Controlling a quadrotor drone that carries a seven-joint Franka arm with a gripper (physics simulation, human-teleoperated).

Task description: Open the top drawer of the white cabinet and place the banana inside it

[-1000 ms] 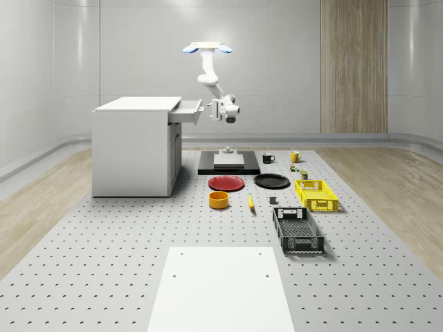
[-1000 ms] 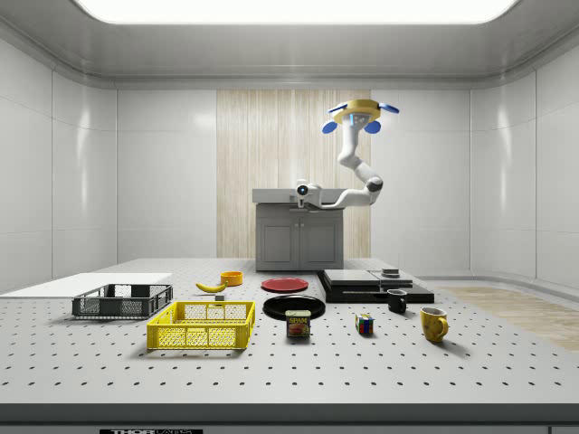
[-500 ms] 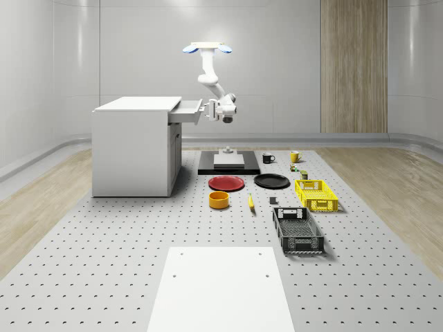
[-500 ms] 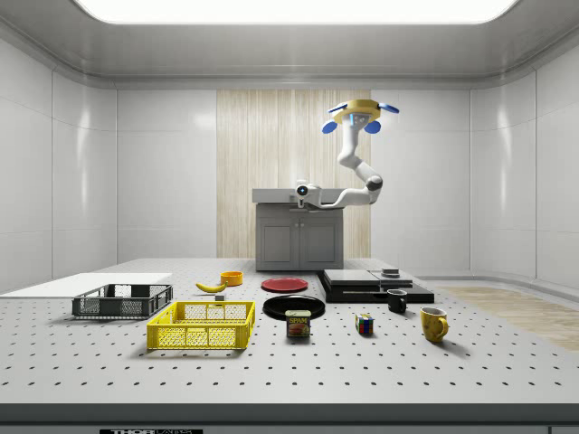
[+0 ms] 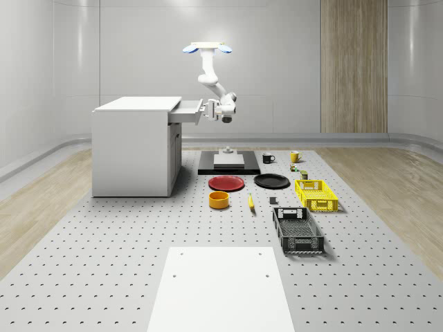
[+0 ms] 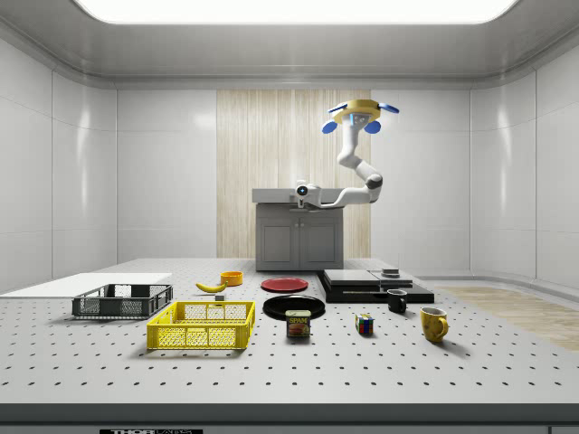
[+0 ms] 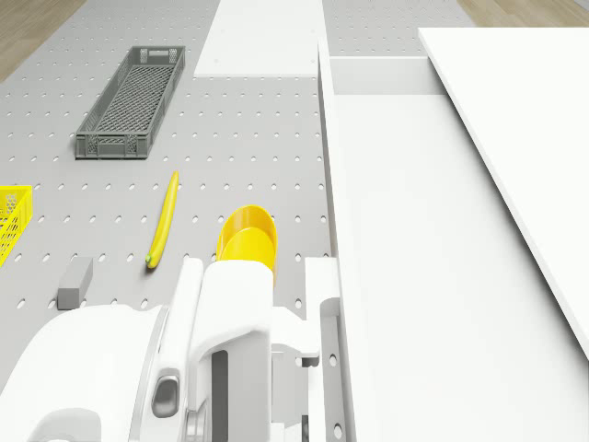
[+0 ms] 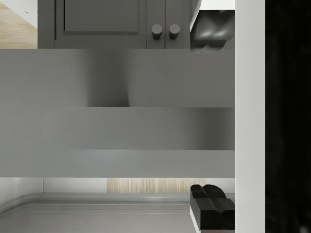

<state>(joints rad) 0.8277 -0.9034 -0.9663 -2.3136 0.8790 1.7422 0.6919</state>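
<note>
The jaws stand spread wide: in the wrist view the two dark fingertips point(image 8: 209, 29) sit well apart, with the grey front of the top drawer point(image 8: 121, 111) and its long handle point(image 8: 136, 128) between them, and they hold nothing. The gripper point(image 5: 208, 107) is right at the drawer front, on the side of the white cabinet point(image 5: 135, 149) that faces the whole-scene view's right.

The perforated floor point(image 5: 90, 256) carries everything else. The cabinet stands on it towards the whole-scene view's left, and its top drawer point(image 5: 185, 113) is pulled part of the way out; the drone view looks down into its bare white inside point(image 7: 414, 258). The drone point(image 5: 207, 48) hovers high up, beside the cabinet and above the black platform point(image 5: 228, 166), its arm bent down to the drawer.

A white sheet point(image 5: 218, 287) lies in the foreground. Towards the whole-scene view's right are a black crate point(image 5: 297, 230) and a yellow crate point(image 5: 316, 194). Nearer the platform lie a red plate point(image 5: 226, 183) and a black plate point(image 5: 271, 181).

The banana point(image 5: 250, 203) lies flat on the floor, well apart from the cabinet, just beside an orange bowl point(image 5: 219, 200) and between it and a small grey block point(image 5: 273, 201).
</note>
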